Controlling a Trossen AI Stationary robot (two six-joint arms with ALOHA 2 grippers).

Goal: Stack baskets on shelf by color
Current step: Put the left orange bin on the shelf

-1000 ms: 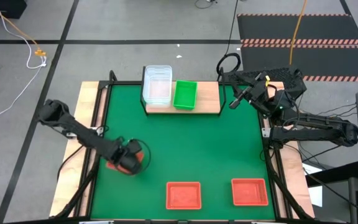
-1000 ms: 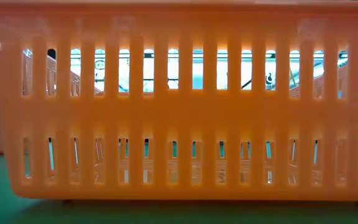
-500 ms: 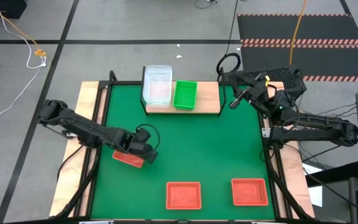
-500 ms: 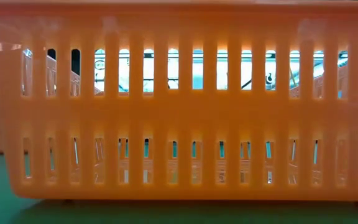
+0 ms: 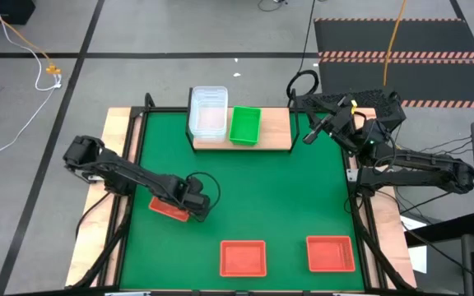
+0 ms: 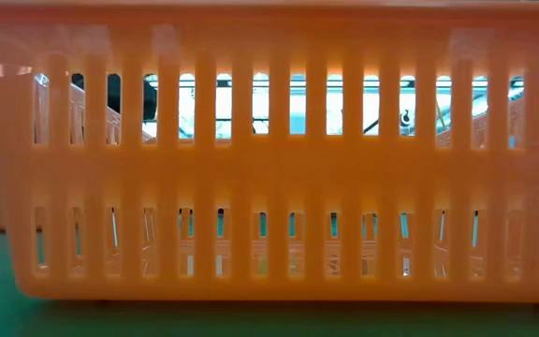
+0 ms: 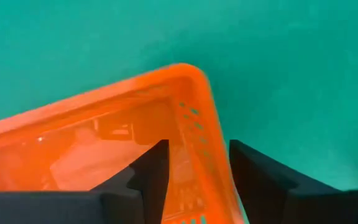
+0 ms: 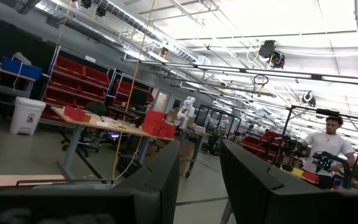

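Straddling one wall of the red-orange basket (image 5: 169, 209) at the green mat (image 5: 286, 189)'s left side, left gripper (image 7: 194, 171) has fingers apart: seat deeper and clamp squarely before lifting toward the shelf (image 5: 276, 127); right gripper (image 8: 201, 165) parked part open near the shelf's right end.

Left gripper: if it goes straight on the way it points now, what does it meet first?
Probably the red basket. The left gripper is open, with the basket's side wall between its fingers, so the wall comes first, then the green mat beneath.
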